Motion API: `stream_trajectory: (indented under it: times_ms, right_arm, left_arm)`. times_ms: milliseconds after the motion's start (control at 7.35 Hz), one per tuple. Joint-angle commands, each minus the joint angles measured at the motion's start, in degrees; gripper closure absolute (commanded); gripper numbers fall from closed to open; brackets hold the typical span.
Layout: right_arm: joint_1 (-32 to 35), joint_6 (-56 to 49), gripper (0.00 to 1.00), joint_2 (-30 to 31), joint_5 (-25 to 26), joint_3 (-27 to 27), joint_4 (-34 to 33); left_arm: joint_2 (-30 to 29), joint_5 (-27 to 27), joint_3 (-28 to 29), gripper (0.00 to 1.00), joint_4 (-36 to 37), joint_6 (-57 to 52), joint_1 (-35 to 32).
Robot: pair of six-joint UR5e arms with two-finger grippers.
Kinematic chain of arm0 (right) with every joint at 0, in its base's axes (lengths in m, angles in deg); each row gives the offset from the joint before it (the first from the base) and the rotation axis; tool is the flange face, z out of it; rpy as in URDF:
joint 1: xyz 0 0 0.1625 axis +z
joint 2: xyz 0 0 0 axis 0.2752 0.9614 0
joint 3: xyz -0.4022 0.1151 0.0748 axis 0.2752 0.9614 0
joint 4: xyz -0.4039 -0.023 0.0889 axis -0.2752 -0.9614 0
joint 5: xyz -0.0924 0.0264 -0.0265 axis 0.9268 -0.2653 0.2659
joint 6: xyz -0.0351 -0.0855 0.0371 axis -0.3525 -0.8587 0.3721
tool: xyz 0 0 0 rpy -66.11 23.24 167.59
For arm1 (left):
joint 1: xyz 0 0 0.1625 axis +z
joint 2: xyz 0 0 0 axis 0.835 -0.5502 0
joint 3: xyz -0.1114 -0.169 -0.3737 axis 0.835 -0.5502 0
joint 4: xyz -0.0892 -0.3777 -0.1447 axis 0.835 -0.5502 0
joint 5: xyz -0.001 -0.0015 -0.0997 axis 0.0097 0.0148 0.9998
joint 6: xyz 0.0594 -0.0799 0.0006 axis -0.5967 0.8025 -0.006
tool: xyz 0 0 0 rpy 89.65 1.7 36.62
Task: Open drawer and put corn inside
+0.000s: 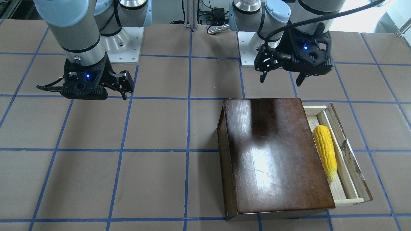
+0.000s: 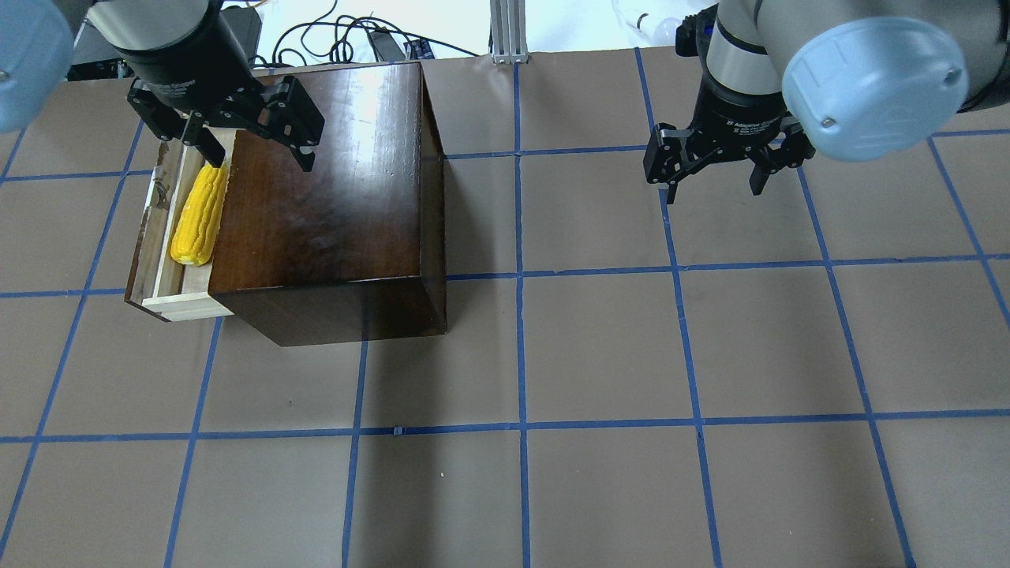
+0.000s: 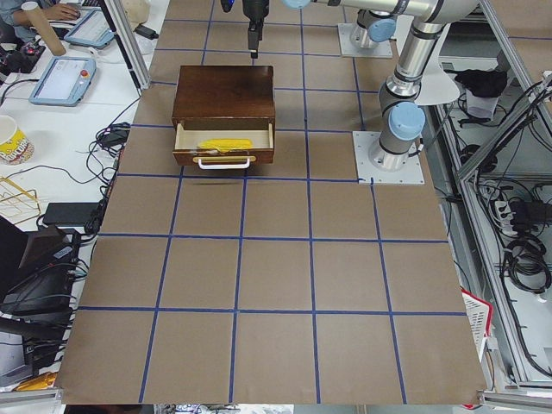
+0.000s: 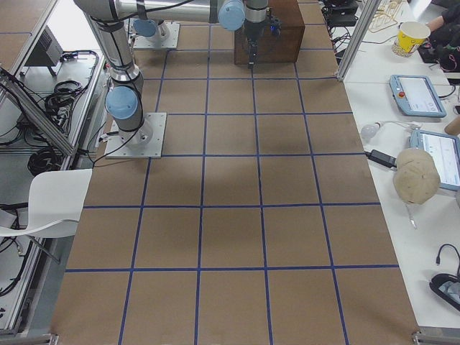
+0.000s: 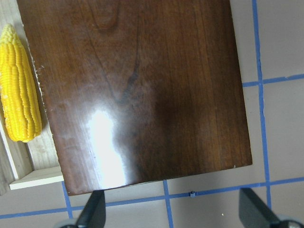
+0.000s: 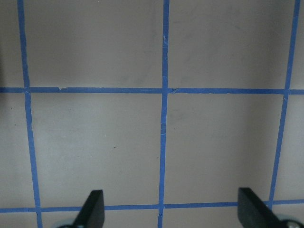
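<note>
The dark-brown wooden box (image 2: 331,181) stands on the table's left side. Its drawer (image 2: 154,229) is pulled out part way, pale wood inside. The yellow corn (image 2: 199,214) lies lengthwise in the drawer, free of any gripper. It also shows in the front view (image 1: 325,152) and the left wrist view (image 5: 19,90). My left gripper (image 2: 256,154) hovers open and empty above the box's near edge, away from the corn's tip. My right gripper (image 2: 716,185) hangs open and empty over bare table, far to the right of the box.
The brown table (image 2: 600,355) carries a blue tape grid. The arm bases (image 1: 123,41) stand at the robot's edge. Cables and an aluminium post (image 2: 509,31) lie beyond the far edge. Tablets and a cup (image 3: 10,138) sit on a side desk.
</note>
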Motion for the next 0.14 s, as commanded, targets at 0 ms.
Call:
stream_trajectory:
  times_ms: [0]
  right_arm:
    - [0.0,0.0,0.0,0.0,0.0,0.0,0.0]
  left_arm:
    - [-0.2,-0.3,0.0,0.0,-0.3,1.7,1.3]
